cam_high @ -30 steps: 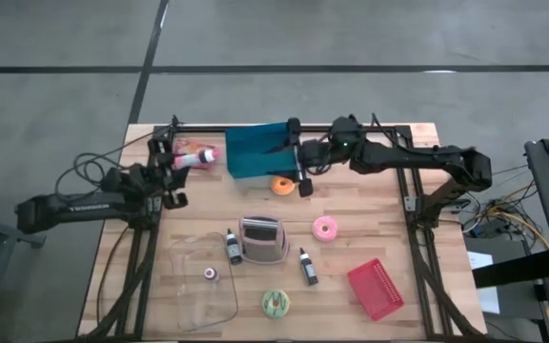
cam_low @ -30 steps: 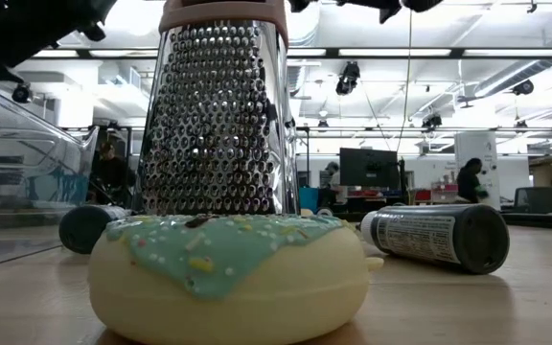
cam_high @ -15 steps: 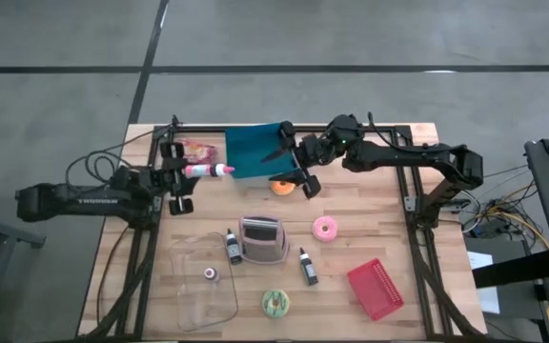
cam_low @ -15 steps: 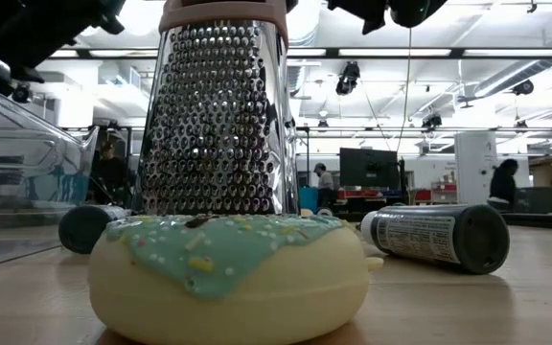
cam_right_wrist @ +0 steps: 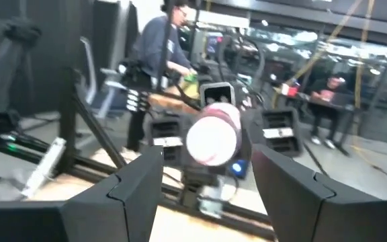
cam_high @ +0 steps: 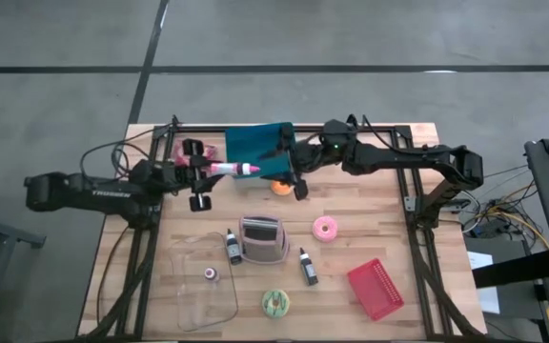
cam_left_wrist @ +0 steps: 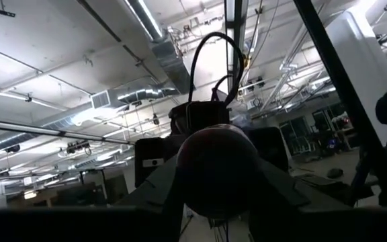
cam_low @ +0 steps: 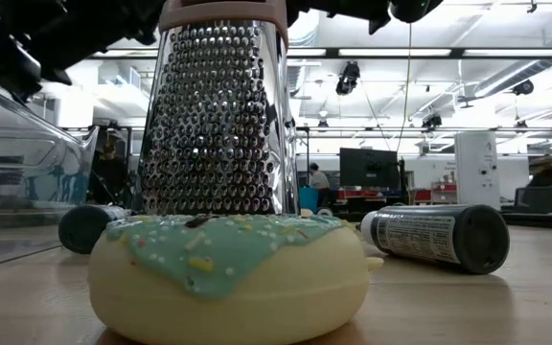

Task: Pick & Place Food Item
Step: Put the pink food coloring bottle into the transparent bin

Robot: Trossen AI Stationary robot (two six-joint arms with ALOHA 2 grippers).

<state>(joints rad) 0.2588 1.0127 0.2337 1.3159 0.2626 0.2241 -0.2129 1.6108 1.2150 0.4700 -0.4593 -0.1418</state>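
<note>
High view: left gripper (cam_high: pixel 208 171) clamps a pink bottle (cam_high: pixel 234 169), pointing it right toward the open-jawed right gripper (cam_high: pixel 294 170) (apparently a handover).

Pale wooden table (cam_high: pixel 417 286); teal bin (cam_high: pixel 255 148); orange doughnut (cam_high: pixel 280 187); pink doughnut (cam_high: pixel 325 228); mint-iced, speckled doughnut (cam_high: pixel 274 303); red basket (cam_high: pixel 376 289); pink-and-white tube (cam_high: pixel 233 169).

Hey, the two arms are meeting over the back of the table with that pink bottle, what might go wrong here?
The left gripper holds the pink bottle by one end, level in the air, its tip toward the right gripper. If the open right fingers close off-centre, it may slip and drop toward the orange donut. The two grippers are close and might bump. The teal bin beneath them could get snagged.
</note>
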